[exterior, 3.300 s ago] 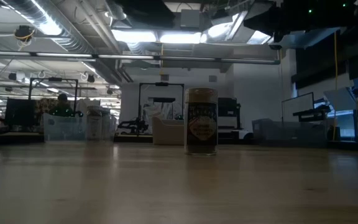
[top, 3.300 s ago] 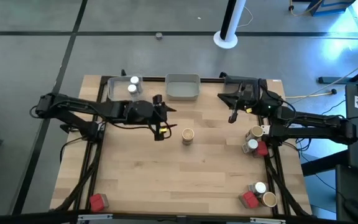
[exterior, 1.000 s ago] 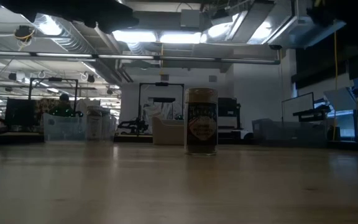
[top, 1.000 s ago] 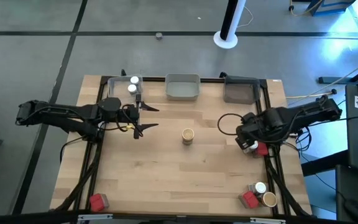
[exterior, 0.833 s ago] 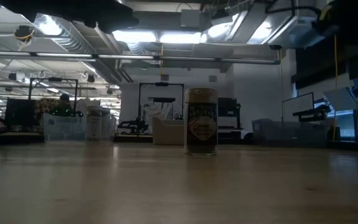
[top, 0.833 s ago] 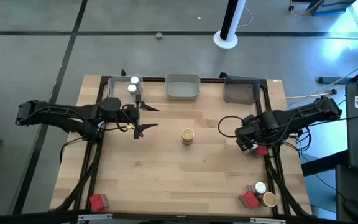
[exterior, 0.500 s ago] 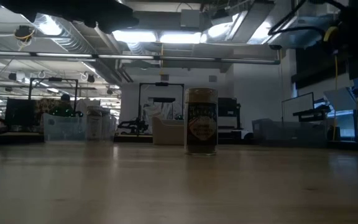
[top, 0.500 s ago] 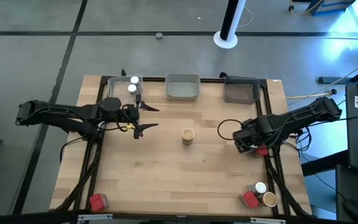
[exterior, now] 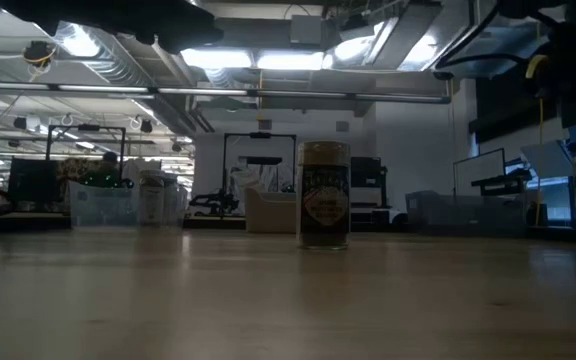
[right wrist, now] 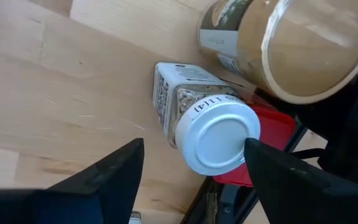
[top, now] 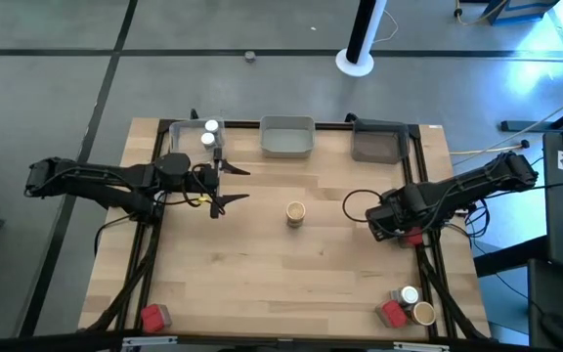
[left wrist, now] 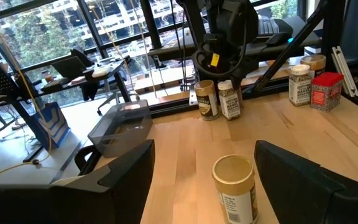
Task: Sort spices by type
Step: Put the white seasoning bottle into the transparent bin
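Observation:
The spices are scattered. A tan-lidded jar [top: 295,213] stands upright mid-table, also in the low view [exterior: 324,195]. My left gripper [top: 235,184] hovers open to its left, pointing level at it [left wrist: 235,186]. My right gripper [top: 385,221] points down, open, at the right edge. Its fingers stand on either side of a white-capped jar [right wrist: 219,140] without visibly touching it. That jar stands beside a tan-lidded jar [right wrist: 303,50] and a red packet [right wrist: 272,149]. Two white-capped jars [top: 208,134] stand in the far-left tray [top: 179,142].
A grey tray [top: 287,137] and a dark tray [top: 377,143] sit along the far edge. A red packet [top: 151,316] lies at the near left corner. A white-capped jar, a tan jar and a red packet [top: 404,306] cluster at the near right corner.
My right gripper has come down over the jars at the table's right edge and shifted toward the table's near right, now covering them in the high view. The left arm has moved sideways; the middle jar has kept still.

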### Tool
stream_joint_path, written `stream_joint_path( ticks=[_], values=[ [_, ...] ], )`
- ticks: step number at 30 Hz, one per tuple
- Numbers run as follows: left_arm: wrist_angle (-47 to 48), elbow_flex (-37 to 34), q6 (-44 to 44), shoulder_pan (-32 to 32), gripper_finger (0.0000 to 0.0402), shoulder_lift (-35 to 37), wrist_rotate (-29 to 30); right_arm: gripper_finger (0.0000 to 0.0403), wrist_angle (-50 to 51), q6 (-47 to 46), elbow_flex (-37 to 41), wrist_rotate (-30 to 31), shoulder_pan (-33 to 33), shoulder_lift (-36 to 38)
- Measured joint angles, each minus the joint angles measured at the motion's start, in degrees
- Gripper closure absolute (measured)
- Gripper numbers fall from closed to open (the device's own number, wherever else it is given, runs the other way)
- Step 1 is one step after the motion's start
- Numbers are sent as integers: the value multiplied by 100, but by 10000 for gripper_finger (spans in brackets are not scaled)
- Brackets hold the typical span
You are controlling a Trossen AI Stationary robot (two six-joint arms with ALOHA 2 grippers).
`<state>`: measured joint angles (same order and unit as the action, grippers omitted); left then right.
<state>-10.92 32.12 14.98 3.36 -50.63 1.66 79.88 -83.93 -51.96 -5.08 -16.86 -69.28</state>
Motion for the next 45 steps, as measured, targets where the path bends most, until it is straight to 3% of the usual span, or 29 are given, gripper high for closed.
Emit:
stream_joint_path(
  ticks=[13,24,45],
  values=[
    [-2,0,0,2,137,-2,2,127,-488,69,-205,73,0,-11],
    [0,0,2,2,137,-2,-1,127,-182,-8,-381,194,0,-29],
    [2,0,2,8,137,-2,2,134,-1135,28,496,270,0,-42]
  ],
)
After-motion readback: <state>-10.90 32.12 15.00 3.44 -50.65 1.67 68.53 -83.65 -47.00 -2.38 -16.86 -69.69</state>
